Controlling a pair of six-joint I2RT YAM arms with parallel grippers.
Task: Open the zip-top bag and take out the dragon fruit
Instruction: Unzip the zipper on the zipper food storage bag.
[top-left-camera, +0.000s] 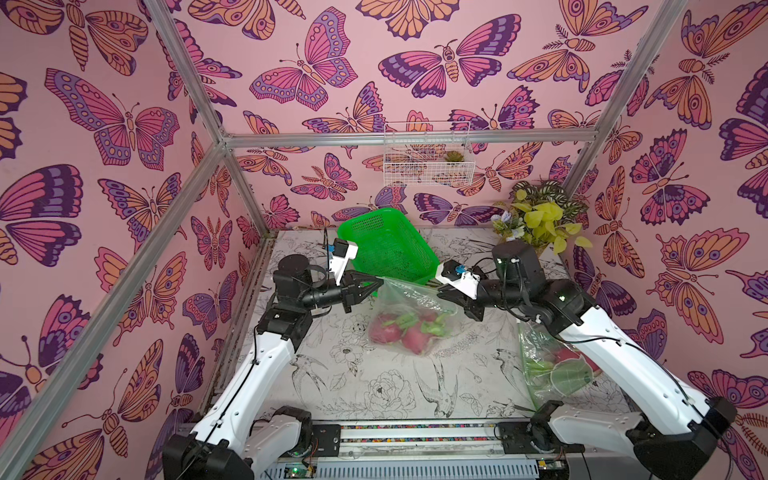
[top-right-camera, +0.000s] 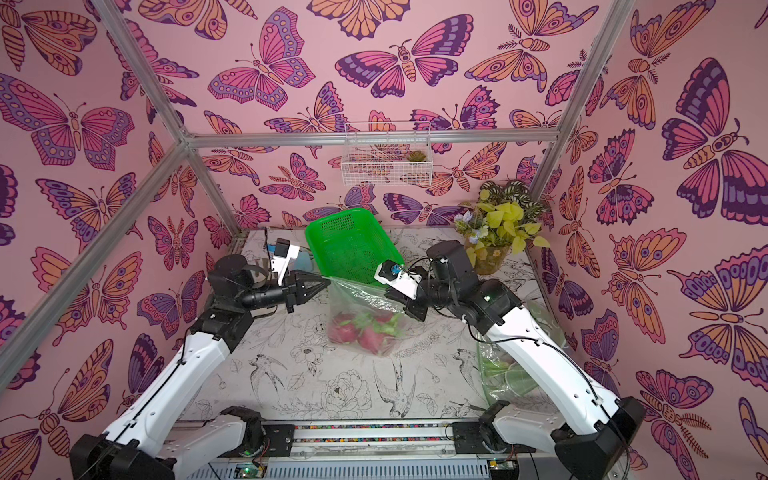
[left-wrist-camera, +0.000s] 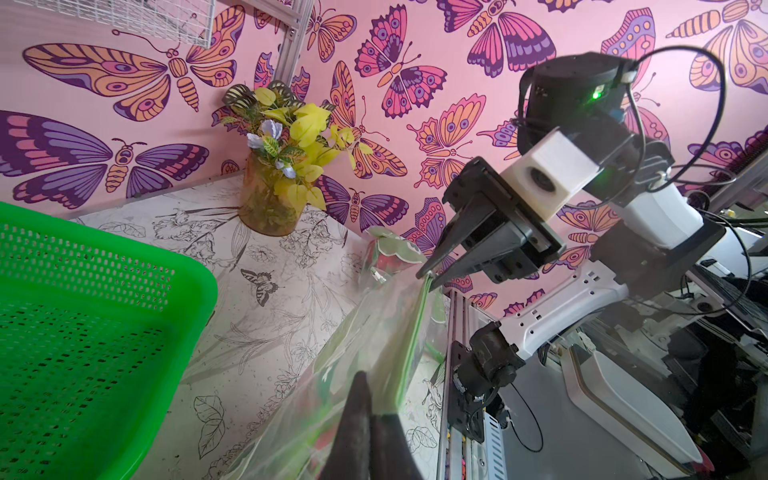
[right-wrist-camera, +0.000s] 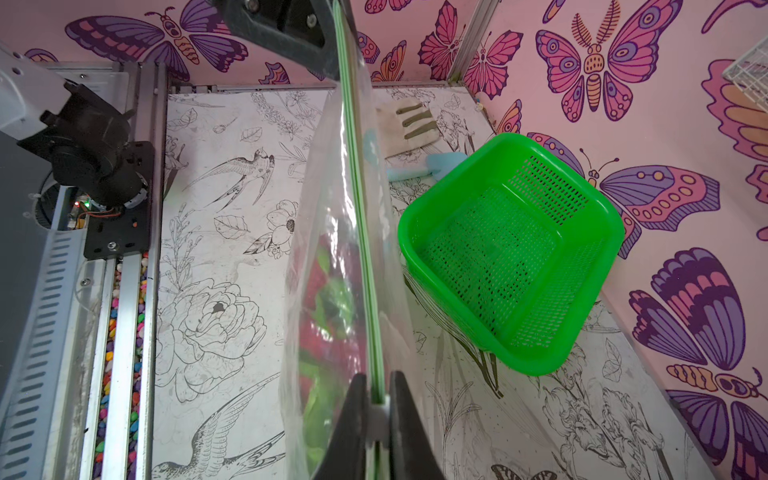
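Left pincer (top-left-camera: 380, 284), right pincer (top-left-camera: 441, 296), bag (top-left-camera: 405, 305) taut crosswise

My left gripper (left-wrist-camera: 372, 401) has its fingers clamped on the left end of the zip-top bag (left-wrist-camera: 345, 340) along its green seal, and the right gripper (left-wrist-camera: 429, 280) is pinching the right end. Green basket (left-wrist-camera: 195, 286) sits just beside the bag on the tabletop (left-wrist-camera: 270, 266), potted plant (left-wrist-camera: 282, 174) back by the wall.

dragon fruit (top-left-camera: 409, 332): blurred behind zip-top bag (top-left-camera: 419, 297) film, count unclear | second bag (top-left-camera: 548, 370): partly hidden under right arm (top-left-camera: 615, 345), contents unclear | wire basket (top-left-camera: 428, 174): item inside too small to tell | left tool (left-wrist-camera: 369, 411): base cut off at picture edge
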